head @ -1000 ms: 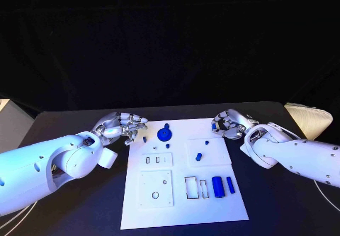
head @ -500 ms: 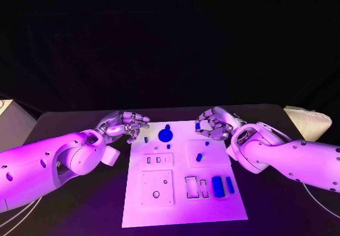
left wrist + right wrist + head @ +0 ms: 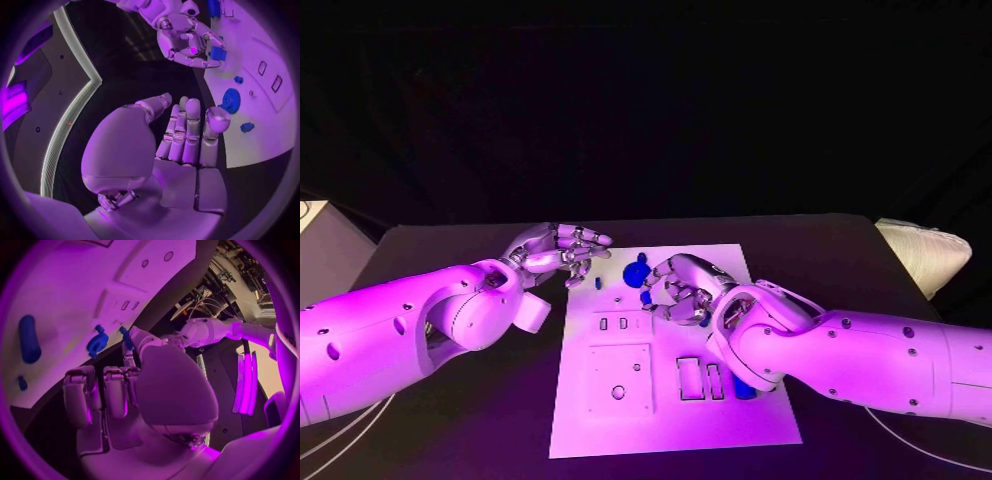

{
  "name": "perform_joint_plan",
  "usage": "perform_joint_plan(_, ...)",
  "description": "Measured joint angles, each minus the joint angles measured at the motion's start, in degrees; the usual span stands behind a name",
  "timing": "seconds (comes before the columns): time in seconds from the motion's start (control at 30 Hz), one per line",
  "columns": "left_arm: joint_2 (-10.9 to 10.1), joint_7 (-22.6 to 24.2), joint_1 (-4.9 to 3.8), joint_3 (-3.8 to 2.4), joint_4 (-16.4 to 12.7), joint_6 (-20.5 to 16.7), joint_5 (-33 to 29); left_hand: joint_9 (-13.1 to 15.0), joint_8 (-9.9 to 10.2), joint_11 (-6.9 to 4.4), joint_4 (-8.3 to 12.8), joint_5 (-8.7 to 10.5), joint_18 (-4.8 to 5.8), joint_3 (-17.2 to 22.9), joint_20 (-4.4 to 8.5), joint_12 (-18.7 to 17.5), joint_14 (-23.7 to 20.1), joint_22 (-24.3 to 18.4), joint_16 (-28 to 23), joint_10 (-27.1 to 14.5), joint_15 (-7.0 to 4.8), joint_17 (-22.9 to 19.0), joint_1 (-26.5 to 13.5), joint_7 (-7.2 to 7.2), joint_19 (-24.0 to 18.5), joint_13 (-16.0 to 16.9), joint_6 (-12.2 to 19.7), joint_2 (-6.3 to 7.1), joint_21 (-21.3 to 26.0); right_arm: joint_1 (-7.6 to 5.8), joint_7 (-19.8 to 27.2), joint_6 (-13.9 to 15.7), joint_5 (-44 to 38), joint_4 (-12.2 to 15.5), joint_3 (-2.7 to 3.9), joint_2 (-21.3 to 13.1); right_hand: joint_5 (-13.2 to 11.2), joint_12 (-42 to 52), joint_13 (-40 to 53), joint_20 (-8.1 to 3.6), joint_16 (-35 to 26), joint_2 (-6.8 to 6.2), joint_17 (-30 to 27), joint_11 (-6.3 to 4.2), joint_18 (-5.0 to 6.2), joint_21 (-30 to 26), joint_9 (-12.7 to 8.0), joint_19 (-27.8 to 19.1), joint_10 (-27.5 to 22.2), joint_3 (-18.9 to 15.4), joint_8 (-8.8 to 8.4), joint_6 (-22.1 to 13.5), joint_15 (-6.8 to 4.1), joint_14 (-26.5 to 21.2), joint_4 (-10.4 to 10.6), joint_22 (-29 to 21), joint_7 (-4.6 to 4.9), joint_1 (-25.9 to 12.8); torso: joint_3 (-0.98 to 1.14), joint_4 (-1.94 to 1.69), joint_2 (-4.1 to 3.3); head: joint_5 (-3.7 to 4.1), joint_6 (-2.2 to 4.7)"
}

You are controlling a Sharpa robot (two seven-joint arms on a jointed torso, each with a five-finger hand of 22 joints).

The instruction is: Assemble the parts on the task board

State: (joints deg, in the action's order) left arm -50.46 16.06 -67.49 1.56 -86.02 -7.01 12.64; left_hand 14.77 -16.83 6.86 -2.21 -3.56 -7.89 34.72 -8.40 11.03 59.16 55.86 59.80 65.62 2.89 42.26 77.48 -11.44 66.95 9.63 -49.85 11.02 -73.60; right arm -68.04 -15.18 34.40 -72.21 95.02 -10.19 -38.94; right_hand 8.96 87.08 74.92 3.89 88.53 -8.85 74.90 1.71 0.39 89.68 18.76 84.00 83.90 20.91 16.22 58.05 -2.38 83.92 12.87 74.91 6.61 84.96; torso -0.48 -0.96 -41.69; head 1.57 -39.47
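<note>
while the right hand (image 3: pixel 678 288) hangs over the task board (image 3: pixel 678 420) nr its far end, just beside the round blue disc (image 3: pixel 636 272), its fingers are seen curled inward w/ a small blue piece held between them in the right wrist view. the left hand (image 3: pixel 557 250) is parked off the board's far left corner, above the black table (image 3: pixel 459 400); fingers are loosely bent, somewhat apart, nothing gripped.

parts are judged small, light, rigid plastic, prob. smooth & a bit slippery, so a fingertip pinch is called for, not a full grasp. the disc is best taken by its rim, across the width; it lies flat so an edge would need lifting first. the long blue cylinder (image 3: pixel 741 388), partly hidden under the right forearm nr the board's near right, is best pinched across the middle & could roll if nudged.

count, as far as visible in head view: 1 board; 1 disc; 1 small blue peg (image 3: pixel 597 283) left of the disc; 1 small blue piece (image 3: pixel 645 297) just below the disc; 1 cylinder. more parts may be hidden under the right arm, cannot tell. two slim empty slots are seen at board centre-near, plus 2-3 small slots in a panel at left-centre.
</note>
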Motion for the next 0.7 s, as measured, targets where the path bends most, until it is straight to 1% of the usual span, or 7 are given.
perform_joint_plan(0.07,0.06,-0.01,0.0,0.01,0.01,0.0,0.0,0.0,0.0,0.0,0.0,0.0,0.0,0.0,0.0,0.0,0.0,0.06,0.0,0.0,0.0,0.0,0.0,0.0,0.0,0.0,0.0,0.0,0.0,0.36,-0.68,-0.14,-0.71,-0.54,-0.02,0.87,0.03,0.0,0.0,0.0,0.0,-0.3,0.0,0.0,0.0,0.0,0.0,0.0,0.0,0.14,0.0,0.0,0.0,0.0,0.01,0.0,0.0,-0.3,-0.02,-0.03,0.0,-0.05,-0.04)
perform_joint_plan(0.17,0.11,-0.03,0.0,0.04,0.01,0.01,0.0,0.0,0.0,0.0,0.0,0.0,0.0,0.0,0.0,0.0,0.0,0.11,0.0,0.0,0.0,0.0,0.0,0.0,0.0,0.0,0.0,0.0,0.0,0.99,-1.86,-0.31,-2.11,-1.32,-0.05,2.05,0.04,0.0,0.0,0.0,0.0,-0.37,0.0,0.0,0.0,0.0,0.0,0.0,0.0,0.15,0.0,0.0,0.0,0.0,0.01,0.0,0.0,-0.37,-0.03,-0.09,0.0,-0.16,-0.11)
perform_joint_plan(0.33,0.12,-0.06,0.0,0.04,-0.03,0.01,0.0,0.0,0.0,0.0,0.0,0.0,0.0,0.0,0.0,0.0,0.0,0.11,0.0,0.0,0.0,0.0,-0.01,0.0,0.0,0.0,0.0,-0.01,0.0,1.98,-3.6,-0.49,-4.57,-2.2,-0.17,3.51,0.04,0.0,0.0,0.0,0.0,-0.36,0.05,0.0,0.0,0.0,0.0,0.0,0.0,0.15,0.0,-0.01,0.0,0.0,0.01,0.0,-0.01,-0.38,-0.04,-0.05,-0.08,-0.52,-0.36)
perform_joint_plan(0.53,0.13,-0.09,0.0,0.04,-0.06,0.01,0.0,0.05,0.0,0.0,0.0,0.0,0.0,0.0,0.0,0.0,0.0,0.1,0.0,0.0,0.0,0.0,-0.23,0.0,0.0,-0.01,0.0,-0.23,0.0,2.84,-4.69,-0.53,-6.59,-3.07,-0.2,4.76,0.04,0.0,-0.01,0.0,0.0,-0.21,0.04,0.0,0.0,0.0,0.0,0.0,0.0,0.15,0.0,-0.02,0.0,0.0,0.01,0.03,-0.02,-0.53,0.07,0.01,-0.14,-0.89,-0.65)
perform_joint_plan(0.7,0.13,-0.12,0.0,0.05,-0.08,0.01,0.0,0.04,0.0,0.0,0.0,0.0,0.0,0.0,0.0,0.0,0.0,0.1,0.0,0.0,0.0,0.0,-0.23,0.0,0.0,-0.01,0.0,-0.23,0.0,3.42,-5.21,-0.56,-7.87,-3.65,-0.22,5.6,0.03,0.0,-0.01,0.01,0.0,-0.29,0.04,0.0,0.0,0.0,0.01,0.0,0.0,0.14,0.0,-0.1,0.0,0.0,0.01,0.04,-0.1,-0.77,0.1,-0.02,-0.16,-1.15,-1.05)
